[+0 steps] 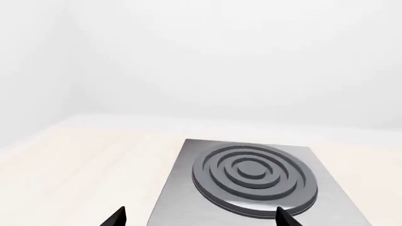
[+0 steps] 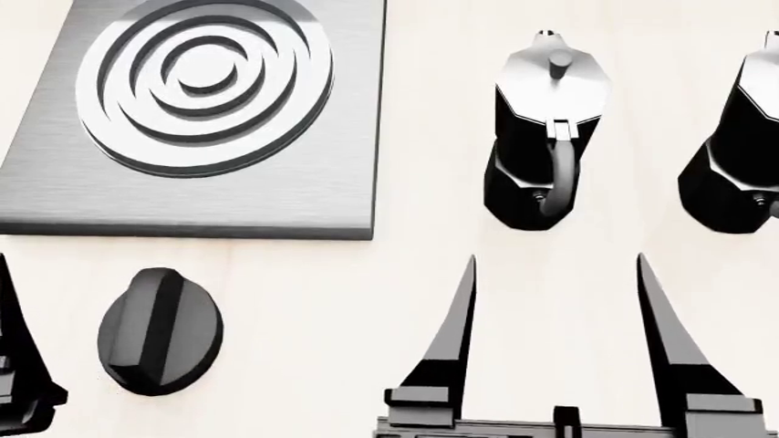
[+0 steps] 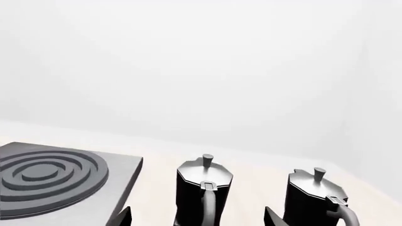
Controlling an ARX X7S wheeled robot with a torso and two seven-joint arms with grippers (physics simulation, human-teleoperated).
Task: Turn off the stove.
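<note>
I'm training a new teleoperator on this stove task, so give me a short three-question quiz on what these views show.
1. True or false: a moka pot sits on the burner.
2. Which gripper is nearer the knob in the head view: A) left gripper B) right gripper?
3. Fill in: the number of moka pots on the table is ____.

Key:
1. False; the stove is bare, and both pots stand to its right.
2. A; the left gripper shows at the head view's left edge beside the knob.
3. Two: the nearer moka pot and the far moka pot.
</note>
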